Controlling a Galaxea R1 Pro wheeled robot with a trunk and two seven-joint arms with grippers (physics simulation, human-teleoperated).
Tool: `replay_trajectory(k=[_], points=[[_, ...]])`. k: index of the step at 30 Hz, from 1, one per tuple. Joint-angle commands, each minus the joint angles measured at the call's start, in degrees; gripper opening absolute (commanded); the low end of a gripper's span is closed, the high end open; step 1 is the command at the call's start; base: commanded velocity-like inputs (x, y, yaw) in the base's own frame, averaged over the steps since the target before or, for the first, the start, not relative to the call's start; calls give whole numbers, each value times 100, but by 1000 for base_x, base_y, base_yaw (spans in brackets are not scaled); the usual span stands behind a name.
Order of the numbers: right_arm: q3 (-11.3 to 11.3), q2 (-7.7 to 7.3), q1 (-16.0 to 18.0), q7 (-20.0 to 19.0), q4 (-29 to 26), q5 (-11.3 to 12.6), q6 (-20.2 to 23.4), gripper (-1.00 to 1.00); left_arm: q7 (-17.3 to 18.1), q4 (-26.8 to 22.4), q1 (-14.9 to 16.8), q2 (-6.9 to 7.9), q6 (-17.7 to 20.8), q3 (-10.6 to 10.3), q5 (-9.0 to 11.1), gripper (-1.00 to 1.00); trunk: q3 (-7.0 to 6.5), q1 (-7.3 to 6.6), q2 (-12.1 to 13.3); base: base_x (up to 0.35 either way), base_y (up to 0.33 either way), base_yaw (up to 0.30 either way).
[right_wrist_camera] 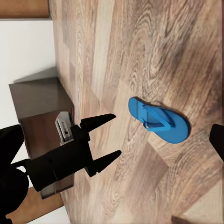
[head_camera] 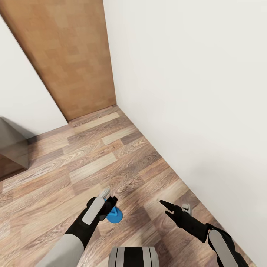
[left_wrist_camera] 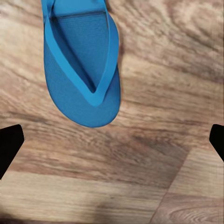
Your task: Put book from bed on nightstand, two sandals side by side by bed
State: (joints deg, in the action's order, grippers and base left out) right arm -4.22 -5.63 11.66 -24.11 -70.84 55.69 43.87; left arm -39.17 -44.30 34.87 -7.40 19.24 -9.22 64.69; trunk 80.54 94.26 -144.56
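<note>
One blue sandal (head_camera: 114,216) lies flat on the wood-plank floor (head_camera: 111,159), sole down, strap side up. Left gripper (head_camera: 106,200) hovers right over it, fingers spread wide, nothing held; in the left wrist view the sandal (left_wrist_camera: 81,65) sits ahead of the two black fingertips (left_wrist_camera: 9,144), not between them, no contact. From the right wrist view the sandal (right_wrist_camera: 158,120) lies just beside the open left gripper (right_wrist_camera: 105,140). Right gripper (head_camera: 167,208) sits off to the sandal's right, near the white wall (head_camera: 193,92), well apart from the sandal, pointed fingers parted, empty. Dark brown nightstand (head_camera: 13,146) stands far left of the sandal, against the wall beside the wooden door (head_camera: 70,55).
</note>
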Motion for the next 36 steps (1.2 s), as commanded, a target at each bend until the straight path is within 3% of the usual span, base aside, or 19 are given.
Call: replay_trajectory(k=[1, 6, 19, 36], points=[[-9, 1, 3, -15, 0, 3, 34, 100, -38, -9, 2, 2, 10, -9, 26, 100, 27, 1, -3, 0, 0, 0], [-9, 2, 0, -15, 0, 3, 34, 100, -38, -9, 2, 2, 10, -9, 26, 100, 137, 14, -10, 0, 0, 0], [-9, 3, 3, -15, 0, 3, 34, 100, -34, -9, 2, 1, 10, -9, 26, 100, 137, 14, -10, 0, 0, 0], [-9, 1, 1, -15, 0, 3, 34, 100, -29, -9, 2, -6, 10, -12, 27, 100, 470, 53, -30, 0, 0, 0]])
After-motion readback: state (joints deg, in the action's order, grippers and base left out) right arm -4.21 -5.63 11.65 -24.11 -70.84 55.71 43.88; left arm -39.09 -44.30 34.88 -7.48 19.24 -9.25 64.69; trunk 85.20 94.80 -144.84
